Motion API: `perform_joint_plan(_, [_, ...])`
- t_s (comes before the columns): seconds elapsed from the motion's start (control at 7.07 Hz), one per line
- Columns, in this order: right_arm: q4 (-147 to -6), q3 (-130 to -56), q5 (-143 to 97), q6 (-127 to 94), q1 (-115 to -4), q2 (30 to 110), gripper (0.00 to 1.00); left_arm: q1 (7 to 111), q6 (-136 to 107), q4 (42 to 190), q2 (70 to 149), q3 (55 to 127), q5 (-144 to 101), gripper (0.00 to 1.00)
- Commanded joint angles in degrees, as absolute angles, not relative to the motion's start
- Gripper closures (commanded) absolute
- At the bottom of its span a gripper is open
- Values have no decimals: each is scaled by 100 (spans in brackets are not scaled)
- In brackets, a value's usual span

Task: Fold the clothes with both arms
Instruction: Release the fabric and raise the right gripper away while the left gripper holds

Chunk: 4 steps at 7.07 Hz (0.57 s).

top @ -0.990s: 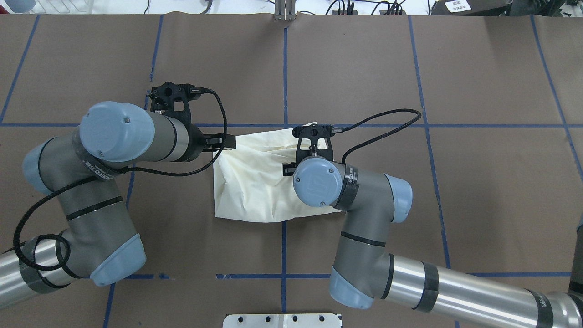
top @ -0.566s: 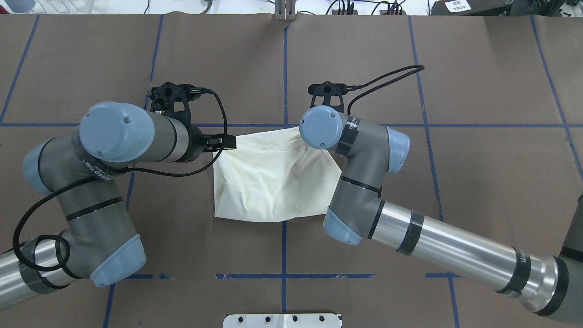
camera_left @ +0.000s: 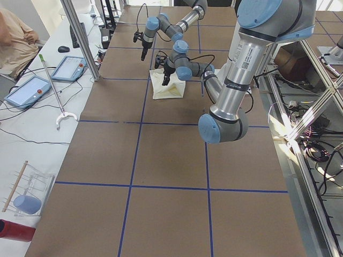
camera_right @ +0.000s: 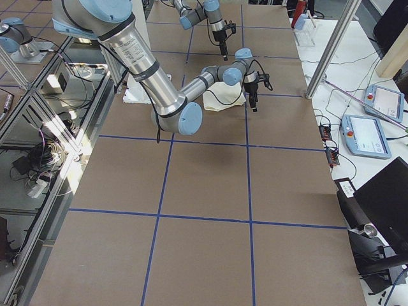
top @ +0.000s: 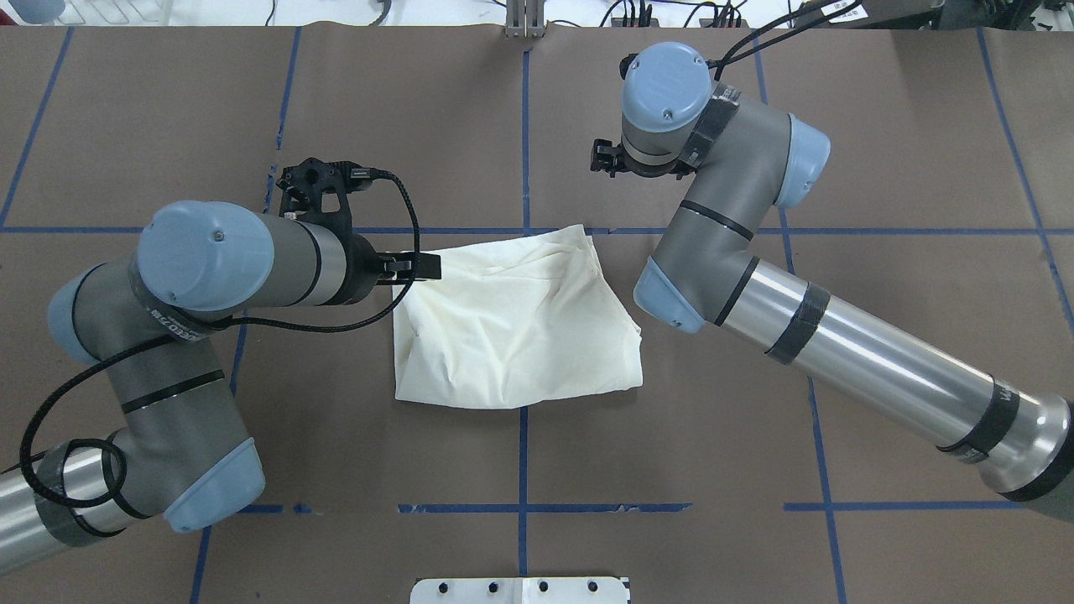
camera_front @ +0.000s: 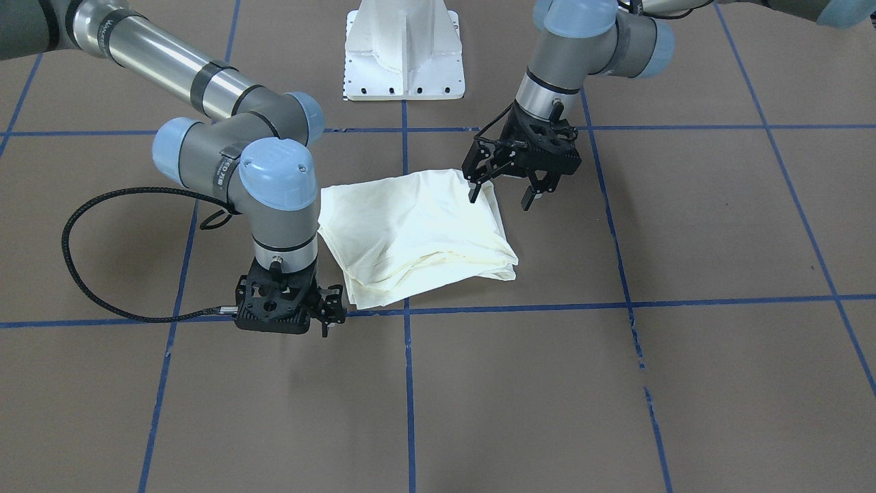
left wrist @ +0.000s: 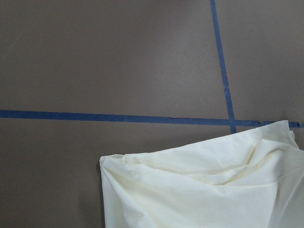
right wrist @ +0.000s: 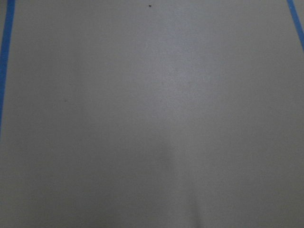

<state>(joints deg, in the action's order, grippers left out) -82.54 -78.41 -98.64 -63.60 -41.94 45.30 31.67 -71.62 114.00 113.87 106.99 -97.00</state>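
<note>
Cream folded T-shirt (top: 516, 327): left hand (camera_front: 499, 203) spread, empty, over its left edge, nearer; right hand (camera_front: 332, 316) past far-right corner, open.

The T-shirt (top: 516, 335) is showing plain cream, the table (top: 770, 59) is wearing brown paper crossed by blue tape lines (top: 525, 126), and the pedestal (camera_front: 404, 55) is showing white.

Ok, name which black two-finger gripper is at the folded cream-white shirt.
The left gripper: its open fingers straddle the cream-white shirt's edge; the right gripper hangs over bare brown table, clear of the shirt.
</note>
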Motion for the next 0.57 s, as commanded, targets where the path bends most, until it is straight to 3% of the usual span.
perform_joint_plan(0.0, [-8244,-8147,-10072,-6249,-4245,4640,0,2928,-7146,13026,10830,10435,-9694,0])
perform_joint_plan(0.42, [-8244,-8402,-10072,-6240,-4236,4834,0,2243,-7137,14496,10740,9636,-9615,0])
